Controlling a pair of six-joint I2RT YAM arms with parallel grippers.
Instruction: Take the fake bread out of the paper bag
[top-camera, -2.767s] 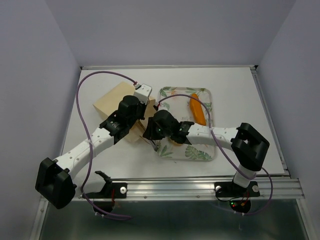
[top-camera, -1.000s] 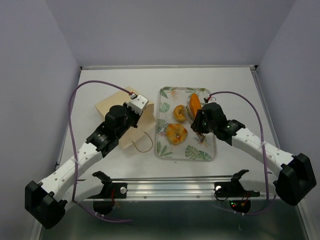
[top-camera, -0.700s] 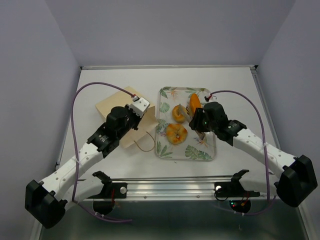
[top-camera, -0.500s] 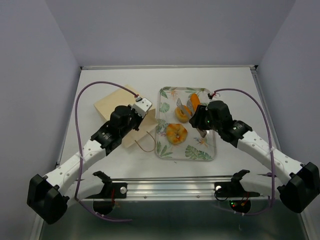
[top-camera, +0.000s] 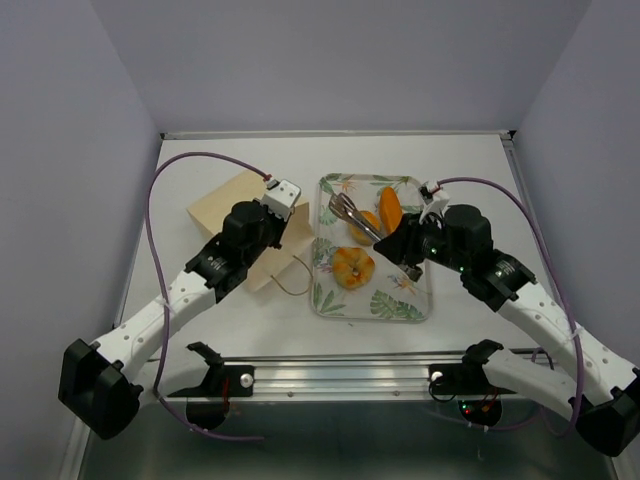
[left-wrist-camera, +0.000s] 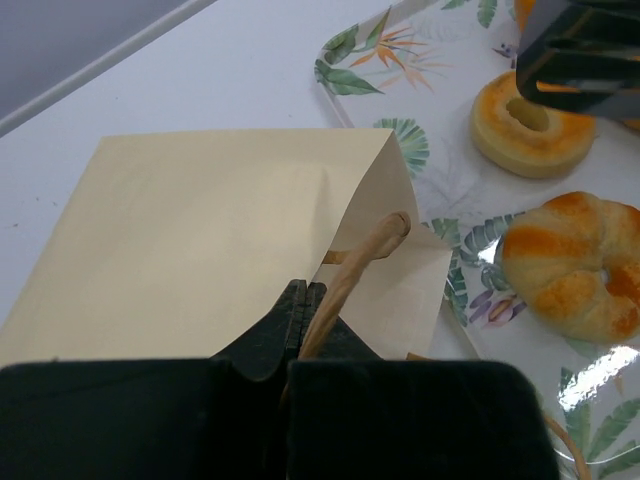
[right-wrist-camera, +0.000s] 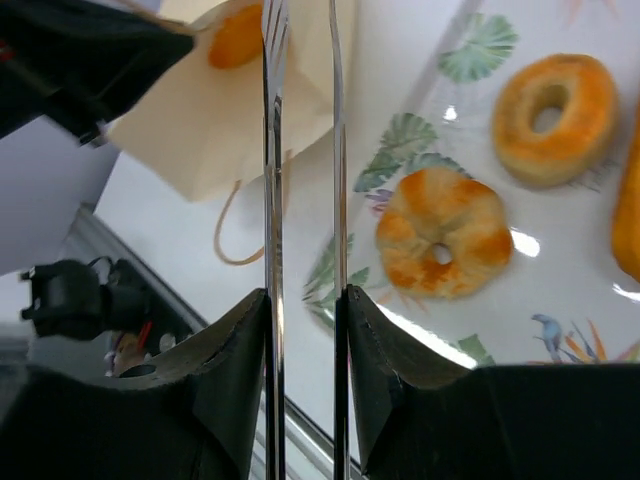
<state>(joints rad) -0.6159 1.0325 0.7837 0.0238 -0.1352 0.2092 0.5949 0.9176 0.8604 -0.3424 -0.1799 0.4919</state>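
The tan paper bag (top-camera: 232, 208) lies on the table left of the tray, and also shows in the left wrist view (left-wrist-camera: 200, 230). My left gripper (top-camera: 272, 232) is shut on its brown loop handle (left-wrist-camera: 352, 268) at the bag's mouth. My right gripper (top-camera: 393, 241) is shut on metal tongs (top-camera: 348, 213), whose arms (right-wrist-camera: 271, 150) stand apart and empty above the tray. On the tray lie a long loaf (top-camera: 390, 206), a smooth ring bun (right-wrist-camera: 548, 105) and a twisted ring bun (top-camera: 352, 265). One orange bread piece (right-wrist-camera: 238, 35) shows inside the bag's mouth.
The leaf-patterned white tray (top-camera: 385, 305) sits at the table's middle right. The bag's second handle loop (top-camera: 291, 283) lies on the table near the tray's left rim. Purple cables arch over both arms. A metal rail runs along the near edge.
My right arm has drawn back to the right and the tongs have swung up, pointing left over the tray. Two ring buns remain beside the loaf on the tray. My left gripper keeps its hold.
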